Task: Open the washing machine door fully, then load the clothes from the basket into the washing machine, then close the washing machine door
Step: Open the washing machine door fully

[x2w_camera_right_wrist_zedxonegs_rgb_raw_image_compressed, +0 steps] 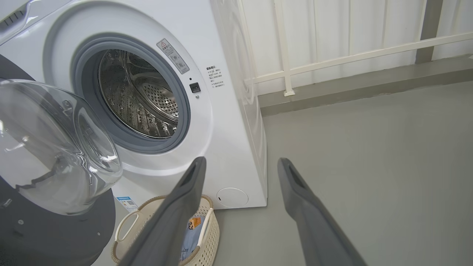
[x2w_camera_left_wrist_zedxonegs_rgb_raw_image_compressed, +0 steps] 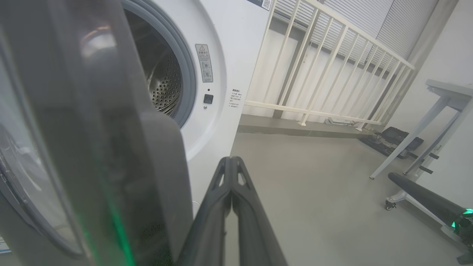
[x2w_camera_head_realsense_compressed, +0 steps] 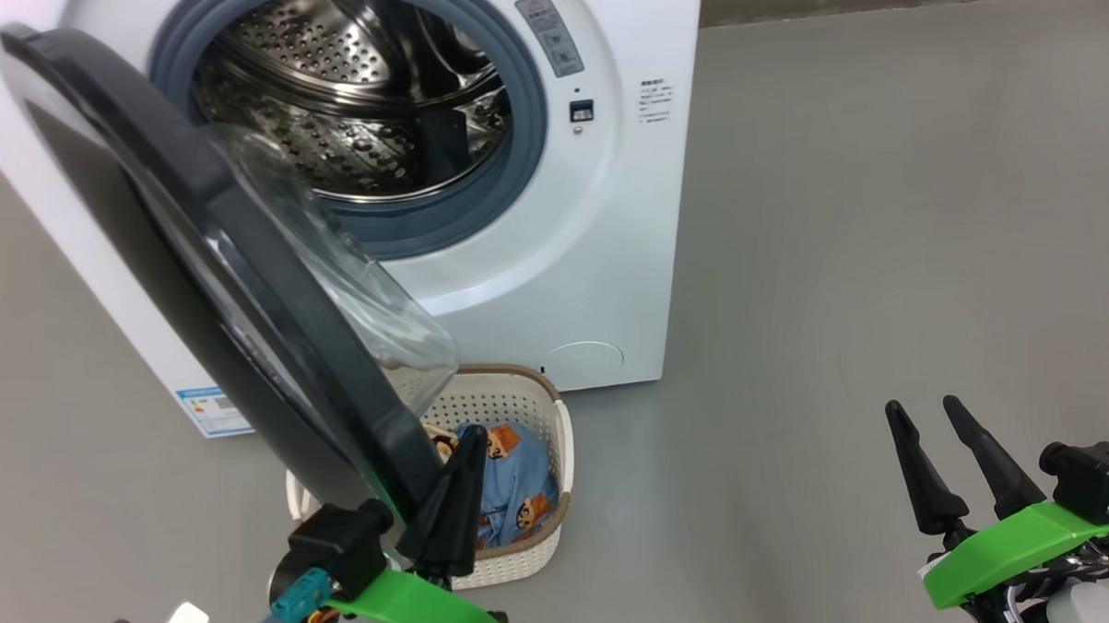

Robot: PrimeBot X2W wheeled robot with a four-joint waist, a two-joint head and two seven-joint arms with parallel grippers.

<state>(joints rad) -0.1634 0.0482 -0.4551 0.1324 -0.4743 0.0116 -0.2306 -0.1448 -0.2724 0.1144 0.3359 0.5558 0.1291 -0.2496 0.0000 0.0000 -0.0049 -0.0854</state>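
Left gripper (x2w_camera_head_realsense_compressed: 471, 443) sits low and close. Its 2 dark fingers are pressed tight together with nothing between them, just beside the bottom edge of the washing machine door (x2w_camera_head_realsense_compressed: 268, 294). That door is swung out from the washing machine (x2w_camera_head_realsense_compressed: 608, 254), so the shiny drum (x2w_camera_head_realsense_compressed: 353, 97) shows. Under the door, the basket (x2w_camera_head_realsense_compressed: 507, 401) sits on the grey floor (x2w_camera_head_realsense_compressed: 838, 246) with the clothes (x2w_camera_head_realsense_compressed: 514, 470) inside. Right gripper (x2w_camera_head_realsense_compressed: 922, 406) hangs well apart, its 2 fingers spread wide, holding nothing.

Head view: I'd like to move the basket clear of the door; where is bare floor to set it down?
Bare floor lies right of the washing machine, up to the open right claw. Crowded: the basket sits under the washing machine door, the shut left claw at its lower edge.
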